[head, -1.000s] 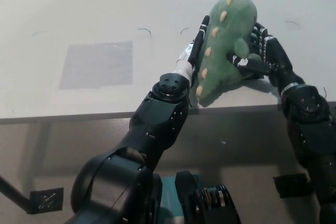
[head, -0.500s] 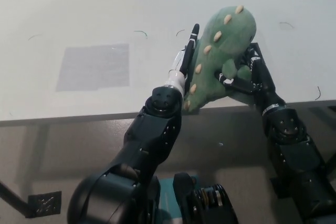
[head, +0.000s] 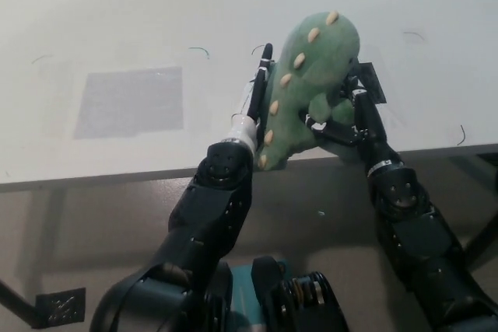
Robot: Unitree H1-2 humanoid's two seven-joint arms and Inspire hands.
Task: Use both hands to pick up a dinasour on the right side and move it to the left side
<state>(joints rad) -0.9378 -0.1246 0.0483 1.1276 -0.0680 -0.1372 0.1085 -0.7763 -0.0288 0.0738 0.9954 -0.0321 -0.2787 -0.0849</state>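
No text, label, brand, number or sign could be read anywhere in the head view; the dinosaur (head: 311,83) bore only plain cream spikes, no tag or lettering; the table (head: 117,29) showed a blank grey patch (head: 130,102) well to the left of the fingers (head: 261,87) and a few thin stray marks, none forming letters; the small dark square (head: 372,82) beyond the right hand (head: 350,114) carried nothing legible.

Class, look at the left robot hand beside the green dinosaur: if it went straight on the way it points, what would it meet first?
Probably only bare white table: the left robot hand points up-picture along the dinosaur.
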